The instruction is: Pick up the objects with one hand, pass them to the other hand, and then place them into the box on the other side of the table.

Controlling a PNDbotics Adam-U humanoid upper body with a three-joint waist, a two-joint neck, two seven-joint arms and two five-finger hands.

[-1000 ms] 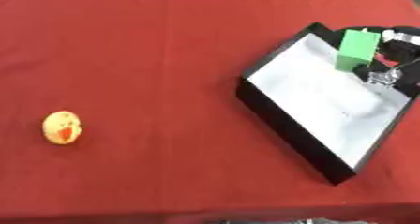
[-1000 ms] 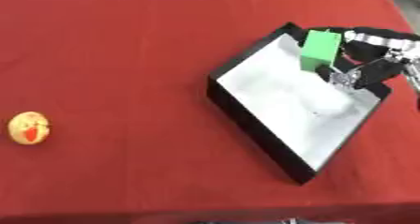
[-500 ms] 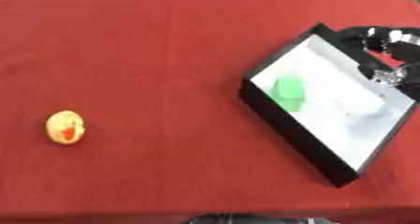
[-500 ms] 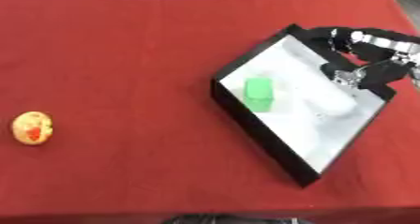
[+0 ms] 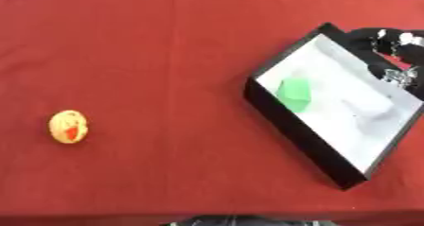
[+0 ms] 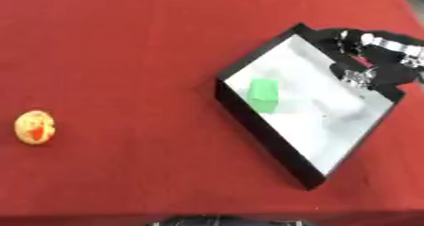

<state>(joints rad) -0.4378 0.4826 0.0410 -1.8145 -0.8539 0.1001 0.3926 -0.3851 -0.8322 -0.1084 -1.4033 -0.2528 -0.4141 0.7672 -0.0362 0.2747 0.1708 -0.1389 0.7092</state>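
A green block (image 6: 264,94) is lying on the white floor of the black box (image 6: 258,126), in its near-left part, well apart from the right hand's fingers (image 6: 357,74). The right hand (image 6: 377,55) is hovering over the box's far corner, fingers relaxed and holding nothing. A yellow, ball-shaped toy (image 5: 68,126) with red markings is lying far to the left on the red tablecloth (image 5: 157,69).
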